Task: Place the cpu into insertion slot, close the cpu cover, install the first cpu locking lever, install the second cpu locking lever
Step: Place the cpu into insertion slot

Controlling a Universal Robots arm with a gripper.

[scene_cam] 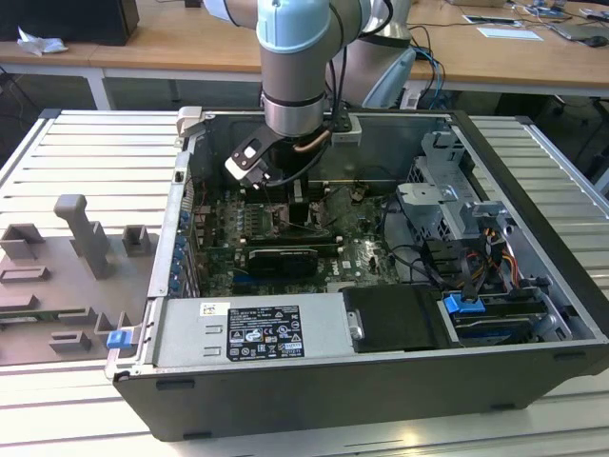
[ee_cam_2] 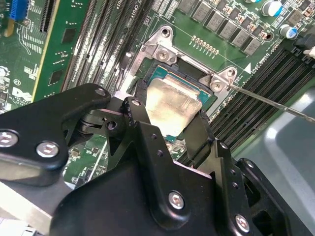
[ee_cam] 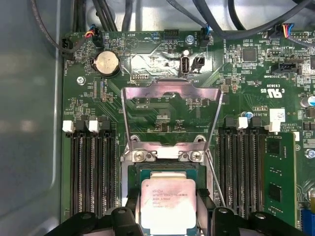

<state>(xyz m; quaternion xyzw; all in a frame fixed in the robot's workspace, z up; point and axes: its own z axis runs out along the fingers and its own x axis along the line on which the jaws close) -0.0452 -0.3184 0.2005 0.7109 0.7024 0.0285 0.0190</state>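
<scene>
At the exterior view's left, a ribbed metal table (scene_cam: pixel 57 143) carries blocky grey plastic fixtures (scene_cam: pixel 81 233), with a small blue clip (scene_cam: pixel 118 338) just beside them. Next comes the open computer case (scene_cam: pixel 285 414), a dark sheet-metal box. A boxy grey power supply (scene_cam: pixel 190 333) lies along its near wall, and behind that a long black graphics card (scene_cam: pixel 281 259) sits on the green circuit board (scene_cam: pixel 366 252). The arm (scene_cam: pixel 295 86), a smooth silver and pale-blue cylinder, reaches down into the case over the board. Further toward the exterior view's right stands a grey pressed-metal drive cage (scene_cam: pixel 447 205).

In the first wrist view, long narrow black memory slots (ee_cam: pixel 91 167) flank the socket on both sides. The cpu cover (ee_cam: pixel 197 92), a thin shiny metal frame with a window cut through it, stands raised off the insertion slot (ee_cam: pixel 168 171), a square dark socket with screwed silvery brackets. The cpu (ee_cam: pixel 168 206), flat and square with a matte pale metal lid, lies in the mouth of the slot; whether it is fully seated cannot be told. The gripper (ee_cam_2: pixel 167 115), matte black with bolted links, is clamped on the cpu, its fingers (ee_cam_2: pixel 135 113) against two opposite edges, so the chip sits directly between the tips. A thin bare-wire locking lever (ee_cam_2: pixel 275 104) runs out from the slot's corner bracket
</scene>
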